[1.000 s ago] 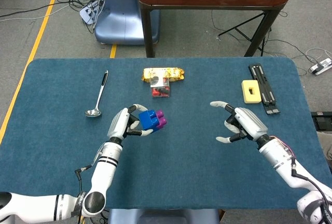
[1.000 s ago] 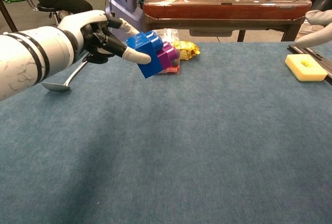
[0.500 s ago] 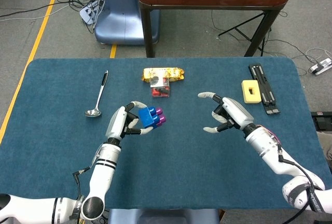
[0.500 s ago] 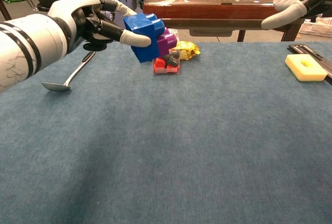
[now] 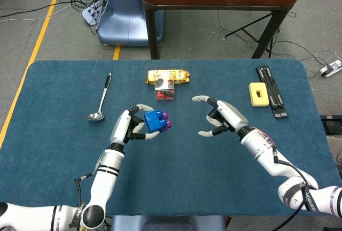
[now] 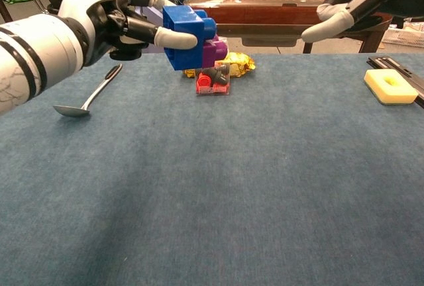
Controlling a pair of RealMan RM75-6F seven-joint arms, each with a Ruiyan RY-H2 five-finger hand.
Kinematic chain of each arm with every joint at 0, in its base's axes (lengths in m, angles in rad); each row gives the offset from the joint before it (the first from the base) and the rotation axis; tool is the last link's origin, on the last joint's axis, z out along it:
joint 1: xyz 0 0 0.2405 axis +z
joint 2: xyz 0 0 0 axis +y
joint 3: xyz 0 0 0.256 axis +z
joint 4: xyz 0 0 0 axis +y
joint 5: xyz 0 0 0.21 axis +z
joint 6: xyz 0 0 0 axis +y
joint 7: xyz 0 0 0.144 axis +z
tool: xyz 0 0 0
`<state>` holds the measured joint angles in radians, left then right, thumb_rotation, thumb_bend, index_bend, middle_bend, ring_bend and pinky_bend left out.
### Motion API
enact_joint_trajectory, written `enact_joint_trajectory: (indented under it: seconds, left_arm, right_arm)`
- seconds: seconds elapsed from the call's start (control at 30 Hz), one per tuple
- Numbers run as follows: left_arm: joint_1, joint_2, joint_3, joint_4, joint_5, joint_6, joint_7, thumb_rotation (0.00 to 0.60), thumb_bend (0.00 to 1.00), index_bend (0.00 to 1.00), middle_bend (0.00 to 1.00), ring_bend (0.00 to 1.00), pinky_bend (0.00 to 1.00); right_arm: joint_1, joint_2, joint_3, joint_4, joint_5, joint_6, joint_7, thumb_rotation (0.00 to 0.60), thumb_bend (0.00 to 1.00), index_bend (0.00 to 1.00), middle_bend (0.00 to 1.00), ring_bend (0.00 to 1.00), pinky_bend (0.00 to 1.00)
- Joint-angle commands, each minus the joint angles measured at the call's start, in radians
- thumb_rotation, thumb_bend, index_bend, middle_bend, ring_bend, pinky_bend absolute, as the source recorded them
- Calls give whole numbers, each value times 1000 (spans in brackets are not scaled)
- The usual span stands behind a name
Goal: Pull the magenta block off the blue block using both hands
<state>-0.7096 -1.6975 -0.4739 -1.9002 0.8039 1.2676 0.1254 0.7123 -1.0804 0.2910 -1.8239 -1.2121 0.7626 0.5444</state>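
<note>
My left hand [image 5: 128,126] [image 6: 109,21] holds the blue block [image 5: 154,121] [image 6: 185,38] in the air above the table, left of centre. The magenta block [image 5: 166,124] [image 6: 214,53] is stuck to the blue block's right side, pointing toward my right hand. My right hand [image 5: 220,120] [image 6: 344,1] hovers open to the right of the blocks, fingers spread and facing them, with a clear gap between it and the magenta block.
Behind the blocks lie a gold wrapper [image 5: 168,75] and a small clear box with red contents [image 5: 164,89] [image 6: 212,81]. A spoon [image 5: 100,99] [image 6: 89,98] lies at the left. A yellow sponge [image 5: 259,93] [image 6: 391,85] and a black bar [image 5: 272,98] sit at the right.
My right hand has moved left toward the blocks, staying open. My left hand has lifted the joined blocks slightly and turned them more level.
</note>
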Motion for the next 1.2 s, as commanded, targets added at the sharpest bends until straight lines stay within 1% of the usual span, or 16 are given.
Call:
enact_joint_trajectory:
  seconds: [0.03, 0.57, 1.2]
  left_arm:
    - [1, 1, -2, -2, -5, -1, -6, 600, 0, 731, 1000, 1000, 1000]
    - [10, 11, -11, -13, -17, -14, -50, 600, 0, 736, 1000, 1000, 1000]
    - [7, 14, 1, -15, -8, -26, -65, 600, 0, 737, 1000, 1000, 1000]
  right_arm:
    - [11, -20, 2, 14, 6, -9, 1, 600, 0, 203, 1000, 1000, 1000]
    - [51, -102, 17, 64, 39, -36, 4, 600, 0, 203, 1000, 1000, 1000]
    - [110, -197, 47, 118, 78, -74, 5, 600, 0, 203, 1000, 1000, 1000]
